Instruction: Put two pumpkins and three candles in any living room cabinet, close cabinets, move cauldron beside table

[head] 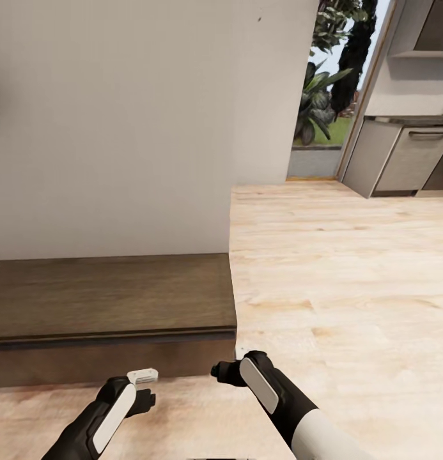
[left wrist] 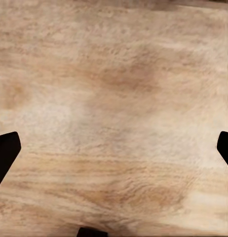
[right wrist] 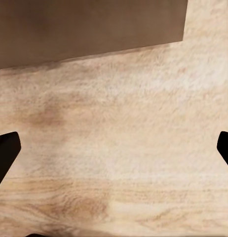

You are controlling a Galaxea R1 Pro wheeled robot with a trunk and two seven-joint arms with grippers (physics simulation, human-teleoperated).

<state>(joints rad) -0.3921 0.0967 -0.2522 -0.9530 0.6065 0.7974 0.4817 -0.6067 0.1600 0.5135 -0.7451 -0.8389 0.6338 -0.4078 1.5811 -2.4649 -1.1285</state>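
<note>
You have one cabinet (head: 112,300) ahead: a long, low, dark-brown wooden unit with a matte grained top, set against the plain white wall (head: 119,128). Its end corner sits just ahead of your right gripper (right wrist: 114,143). Both the right and the left gripper (left wrist: 114,148) hang spread apart, empty, over pale wood-plank floor (head: 342,268). No writing is readable.

Bright even daylight, soft blurry renders

Dark matt wooden cabinet (head: 112,297)
</note>
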